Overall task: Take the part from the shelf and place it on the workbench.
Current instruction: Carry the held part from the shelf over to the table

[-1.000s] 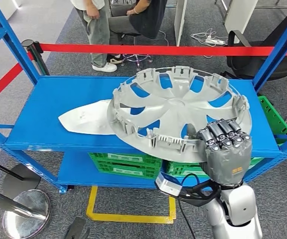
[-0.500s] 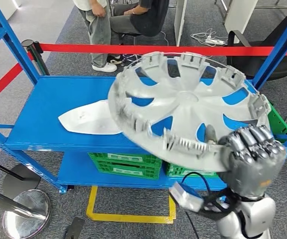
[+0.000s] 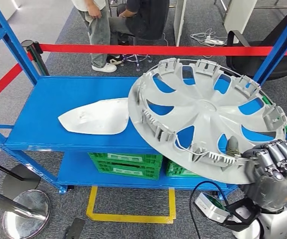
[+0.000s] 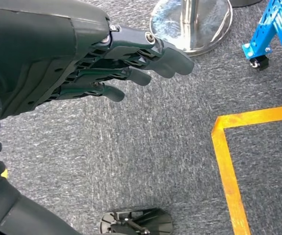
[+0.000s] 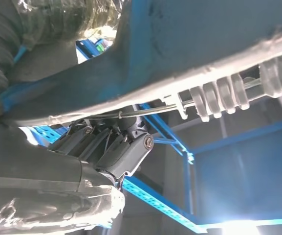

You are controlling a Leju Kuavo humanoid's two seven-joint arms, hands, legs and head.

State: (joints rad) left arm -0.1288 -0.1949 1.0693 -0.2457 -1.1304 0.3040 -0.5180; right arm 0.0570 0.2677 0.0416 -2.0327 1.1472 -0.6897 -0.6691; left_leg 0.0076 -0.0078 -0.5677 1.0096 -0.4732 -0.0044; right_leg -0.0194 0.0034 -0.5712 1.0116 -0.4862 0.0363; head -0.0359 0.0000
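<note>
Part: the grey wheel cover (image 3: 205,117), inner side up with its clips showing, is tilted in the air over the right end of the blue shelf (image 3: 51,114); it seems clear of the deck, though I cannot tell for certain.
Right hand: the right hand (image 3: 275,172) grips the cover's near rim, thumb on top and fingers curled beneath, so one edge bears the whole disc.
Why the tilt: judged from the edge grip, the far side is unsupported.
Left hand: the left hand (image 4: 106,63) hangs over the carpet, fingers apart and nearly straight, holding nothing.
Also on the shelf: a white panel (image 3: 95,117) lies flat, just beside the cover.
Workbench: none visible.
</note>
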